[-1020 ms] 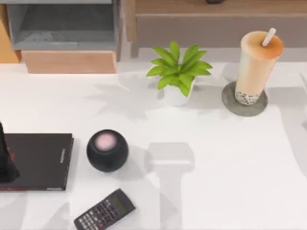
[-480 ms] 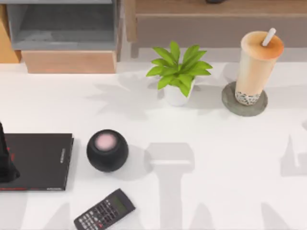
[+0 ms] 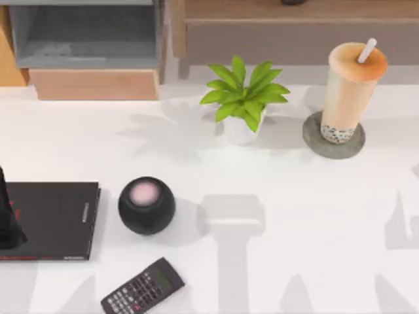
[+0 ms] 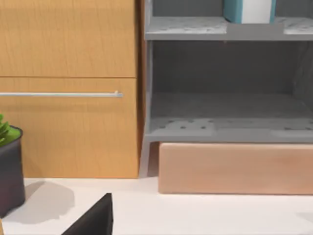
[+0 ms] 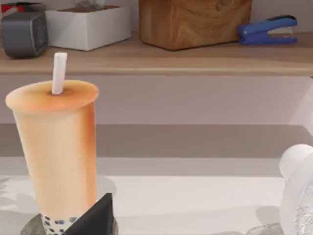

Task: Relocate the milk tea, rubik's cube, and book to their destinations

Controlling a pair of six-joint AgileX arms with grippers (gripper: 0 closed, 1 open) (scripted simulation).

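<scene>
The milk tea (image 3: 352, 91) stands upright on a round grey coaster (image 3: 313, 140) at the table's (image 3: 294, 216) far right, beside a potted plant (image 3: 243, 99). From the right wrist view the cup is near and in front of that arm; whether either pincer is open, I cannot tell. A teal-and-white box stands on the grey shelf's (image 4: 186, 29) upper level

Black book (image 3: 49, 220) w/ red marks: cut by top view's left edge, a dark upright object (image 3: 8, 216) covers part of it. Calculator (image 3: 143, 286) keys too small to read. Teal-and-white box (image 4: 247, 10) cut off by left wrist frame edge. Milk tea (image 5: 56, 147) base partly behind dark wedge (image 5: 93, 218); coaster (image 5: 34, 226) mostly cropped.
</scene>
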